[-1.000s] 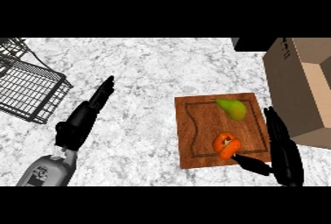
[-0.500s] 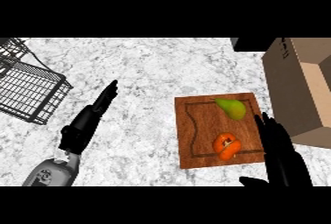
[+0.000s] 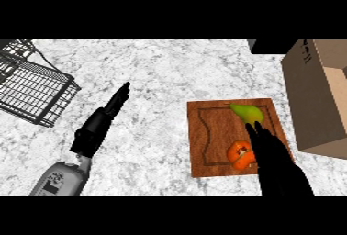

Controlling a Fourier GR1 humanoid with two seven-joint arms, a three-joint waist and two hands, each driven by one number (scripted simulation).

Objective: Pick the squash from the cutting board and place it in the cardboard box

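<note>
Approach step. Right hand (image 3: 274, 158) hovers over the cutting board (image 3: 211, 137), fingers straight, holding nothing. Green pear (image 3: 245, 112) lies at the board's far end, ungrasped. Next: close around the orange squash, carry to cardboard box (image 3: 318, 96). Left hand (image 3: 102, 121) open, idle.

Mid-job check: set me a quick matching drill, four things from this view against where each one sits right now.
Things:
1. green pear
2. orange vegetable
3. cardboard box
4. wire basket

Places:
A. at the counter's far left
B. far end of the cutting board, just beyond the right hand's fingertips
C. right of the cutting board, at the view's right edge
D. near end of the cutting board, partly hidden by the right hand

Pairs: 1-B, 2-D, 3-C, 4-A
</note>
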